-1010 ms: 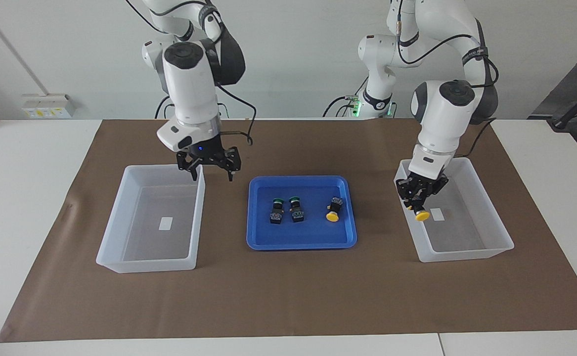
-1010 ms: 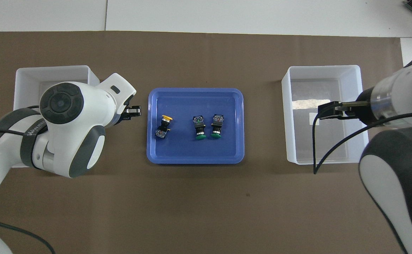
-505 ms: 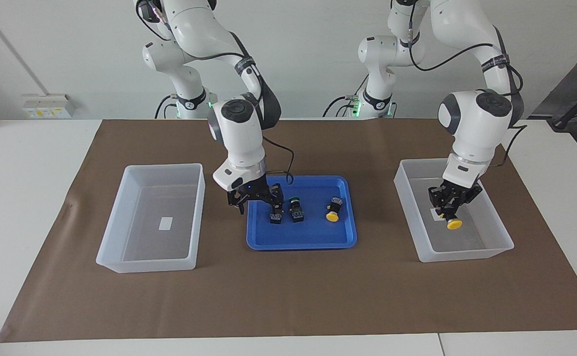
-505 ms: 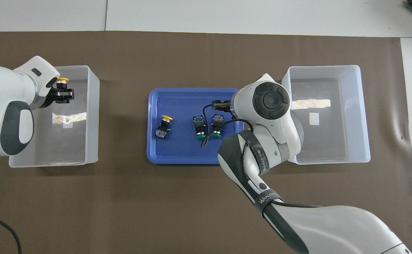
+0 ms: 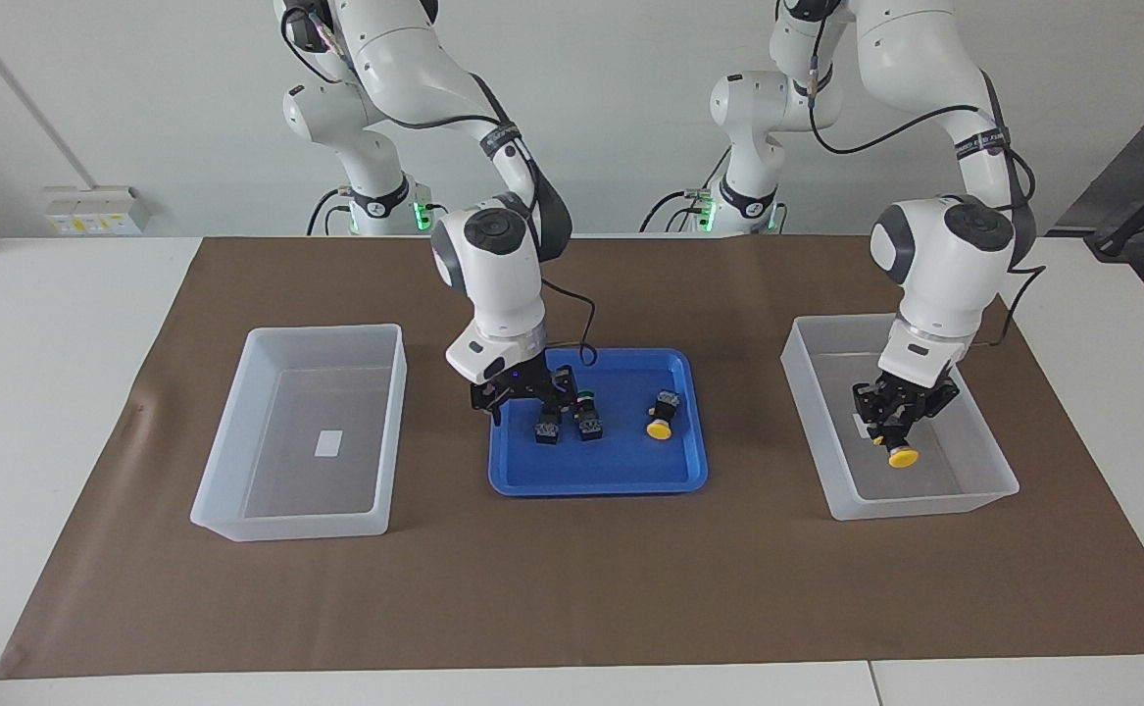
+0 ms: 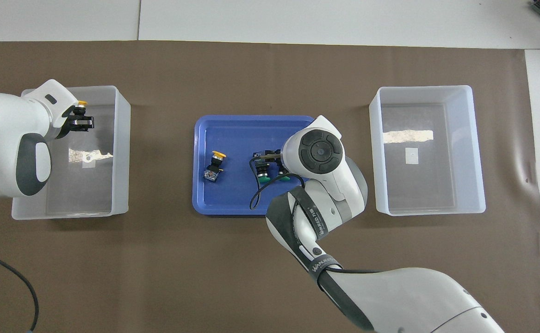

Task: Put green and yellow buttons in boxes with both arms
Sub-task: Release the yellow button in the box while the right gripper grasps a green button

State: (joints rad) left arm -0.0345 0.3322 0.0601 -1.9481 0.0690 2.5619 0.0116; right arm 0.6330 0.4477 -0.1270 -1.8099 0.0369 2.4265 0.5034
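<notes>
The left tool (image 5: 898, 424), clamped on a yellow button (image 5: 901, 457), hangs low inside the box (image 5: 998, 471) at its arm's end of the counter, apparently to release it gently. The right tool (image 5: 524, 400), jaws spread, stands over two green buttons (image 5: 565, 417) in the shallow blue tray (image 5: 596, 480), beside another yellow-capped switch (image 5: 662, 416). A second cloudy plastic box (image 5: 228, 480) waits empty.
</notes>
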